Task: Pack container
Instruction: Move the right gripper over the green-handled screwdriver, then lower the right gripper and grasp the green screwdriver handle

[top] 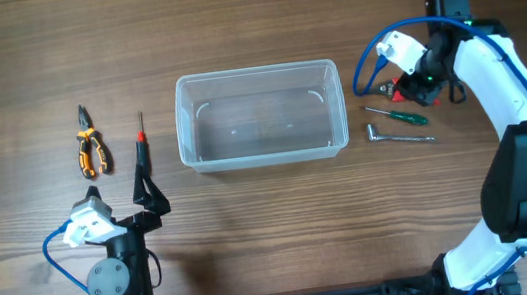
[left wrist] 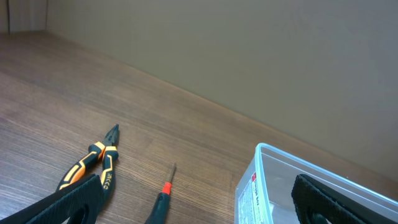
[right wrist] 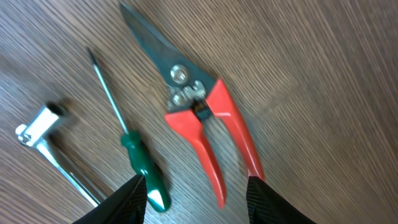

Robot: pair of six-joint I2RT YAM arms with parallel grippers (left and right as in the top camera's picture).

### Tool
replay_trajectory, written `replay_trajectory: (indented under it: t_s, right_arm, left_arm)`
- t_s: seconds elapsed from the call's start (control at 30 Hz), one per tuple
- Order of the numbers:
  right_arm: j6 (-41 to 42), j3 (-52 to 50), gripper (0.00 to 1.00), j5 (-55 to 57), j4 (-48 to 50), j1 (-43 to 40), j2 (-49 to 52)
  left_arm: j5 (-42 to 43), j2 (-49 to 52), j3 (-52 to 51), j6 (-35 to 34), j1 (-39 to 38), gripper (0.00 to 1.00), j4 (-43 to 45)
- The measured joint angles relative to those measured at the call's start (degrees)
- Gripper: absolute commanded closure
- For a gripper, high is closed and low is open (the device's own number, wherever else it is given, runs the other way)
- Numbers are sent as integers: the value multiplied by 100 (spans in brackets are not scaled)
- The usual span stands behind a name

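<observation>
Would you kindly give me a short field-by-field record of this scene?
container: table centre, empty
left of it: orange pliers, black-handled screwdriver
right of it: green screwdriver, socket wrench, red snips
left gripper: open, holding nothing
right gripper: open, above the red snips

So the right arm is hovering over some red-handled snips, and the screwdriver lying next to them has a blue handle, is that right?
Not quite. The screwdriver beside the red-handled snips has a green handle, not blue; the right wrist view shows it plainly. The rest holds: the right gripper hovers open over the snips.
</observation>
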Motion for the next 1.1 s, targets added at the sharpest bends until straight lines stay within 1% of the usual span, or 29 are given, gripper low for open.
replay_trajectory:
  t_s: [0.17, 0.33, 0.43, 0.53, 0.57, 0.7, 0.8, 0.9, 0.97, 1.1]
  right_arm:
    - [-122, 0, 50, -52, -164, -297, 0]
    - [-127, -83, 41, -321, -378, -378, 0]
    - [-127, -87, 43, -398, -459, -378, 0]
    - [-127, -87, 52, -494, -501, -378, 0]
    - [-146, -87, 53, -514, -501, -378, 0]
    - [-164, -90, 55, -549, -334, -378, 0]
    - [-166, -90, 55, -551, -299, -378, 0]
    - [-166, -125, 52, -568, -289, -378, 0]
    - [-166, -404, 49, -623, -282, -378, 0]
    - [-168, -1045, 47, -654, -98, -378, 11]
  left_arm:
    - [0, 0, 0, 0, 0, 0, 0]
    - [0, 0, 0, 0, 0, 0, 2]
    - [0, 0, 0, 0, 0, 0, 0]
    - [0, 0, 0, 0, 0, 0, 0]
    - [0, 0, 0, 0, 0, 0, 0]
    - [0, 0, 0, 0, 0, 0, 0]
    - [0, 0, 0, 0, 0, 0, 0]
    - [0, 0, 0, 0, 0, 0, 2]
    - [2, 0, 0, 0, 0, 0, 0]
    - [0, 0, 0, 0, 0, 0, 0]
